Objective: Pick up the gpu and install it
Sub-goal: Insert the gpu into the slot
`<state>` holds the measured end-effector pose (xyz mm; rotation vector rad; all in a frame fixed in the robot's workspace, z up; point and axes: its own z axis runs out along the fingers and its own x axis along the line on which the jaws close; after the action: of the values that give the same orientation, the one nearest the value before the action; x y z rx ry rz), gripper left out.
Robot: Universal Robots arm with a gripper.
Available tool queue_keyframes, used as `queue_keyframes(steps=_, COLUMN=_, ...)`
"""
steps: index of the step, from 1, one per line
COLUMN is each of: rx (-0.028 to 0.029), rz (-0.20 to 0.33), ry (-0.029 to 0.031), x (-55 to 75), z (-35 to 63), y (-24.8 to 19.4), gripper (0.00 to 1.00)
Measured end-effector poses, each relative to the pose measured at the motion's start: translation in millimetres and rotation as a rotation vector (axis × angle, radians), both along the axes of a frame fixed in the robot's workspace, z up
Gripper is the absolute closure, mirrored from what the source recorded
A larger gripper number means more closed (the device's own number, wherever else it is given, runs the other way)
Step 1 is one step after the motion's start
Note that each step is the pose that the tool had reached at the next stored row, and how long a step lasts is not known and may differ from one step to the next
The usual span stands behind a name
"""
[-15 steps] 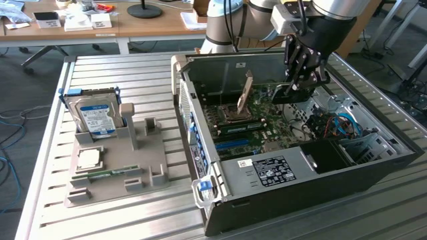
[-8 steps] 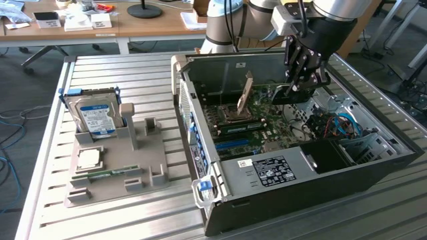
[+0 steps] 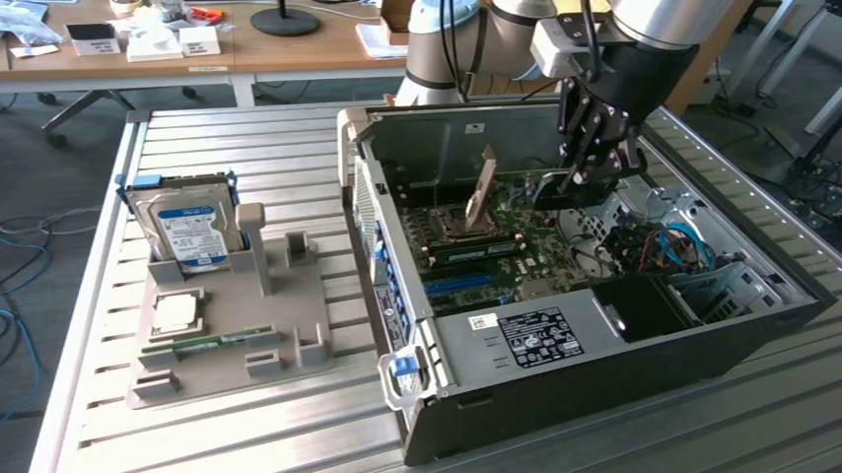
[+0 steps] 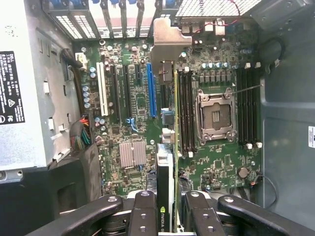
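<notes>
The gpu (image 4: 166, 167) is seen edge-on as a thin green card, with a black block on one face and a silver bracket at its end. It is gripped between the fingers (image 4: 142, 214) of the gripper (image 4: 167, 209). It is held inside the open computer case (image 3: 593, 384), above the green motherboard (image 4: 133, 113).

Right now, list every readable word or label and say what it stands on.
"NVIDIA": on the edge of the gpu.
Too small to read: the black label on the power supply.
Too blurred: the blue-white label on the hard drive.
Unreadable: the white sticker on the case wall.
</notes>
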<state>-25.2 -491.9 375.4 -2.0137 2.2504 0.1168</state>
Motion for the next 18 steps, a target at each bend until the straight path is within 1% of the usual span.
queue_keyframes(steps=7, rx=-0.0001, rz=0.0, ry=0.0001, x=-0.4, z=-0.7, y=0.0, gripper=0.73)
queue_keyframes(steps=13, rx=0.0, rz=0.0, ry=-0.0002, x=-8.0, z=-1.6, y=0.0, gripper=0.73)
queue_keyframes(steps=18, rx=0.0001, rz=0.0, ry=-0.0002, x=-10.3, z=-7.8, y=0.0, gripper=0.73)
